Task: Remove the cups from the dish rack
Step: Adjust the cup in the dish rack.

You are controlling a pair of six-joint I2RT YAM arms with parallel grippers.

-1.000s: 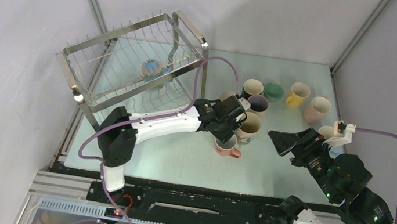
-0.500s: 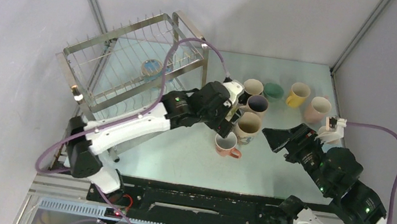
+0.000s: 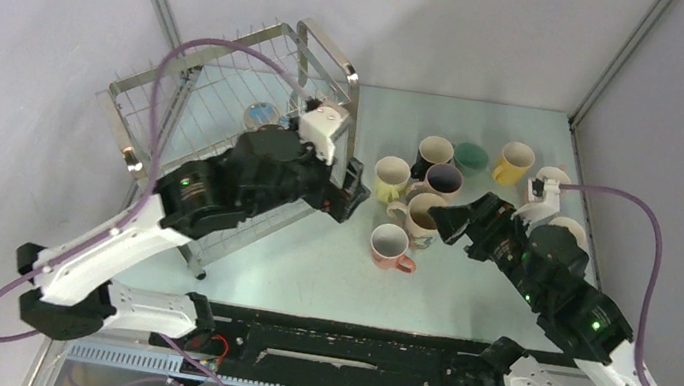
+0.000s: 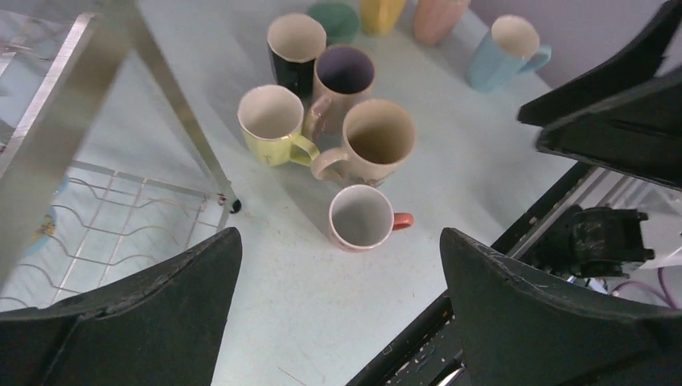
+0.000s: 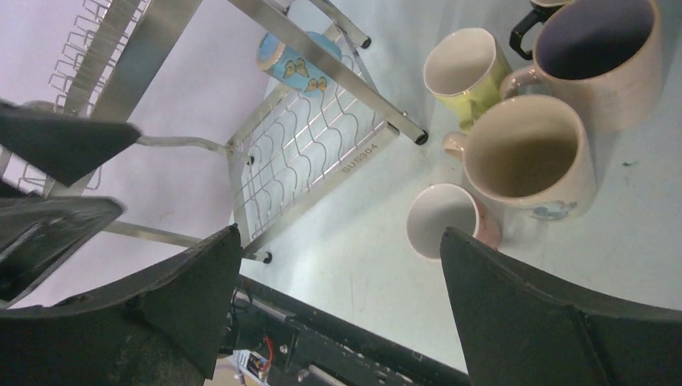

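The dish rack (image 3: 332,52), upper left, held one blue cup (image 3: 263,117); the other cups (image 3: 391,245) stood mid-frame on the surface (image 3: 328,267). The left hand (image 3: 348,192) and right hand (image 3: 450,223) hovered spread wide, grasping nothing.

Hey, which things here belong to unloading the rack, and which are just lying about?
Job: dish rack; blue cup still inside it; cups already on the table; left gripper; right gripper.
Just there: purple cable; grey walls; black base rail.

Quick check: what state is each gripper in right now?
Left gripper: open, holding nothing.
Right gripper: open, holding nothing.
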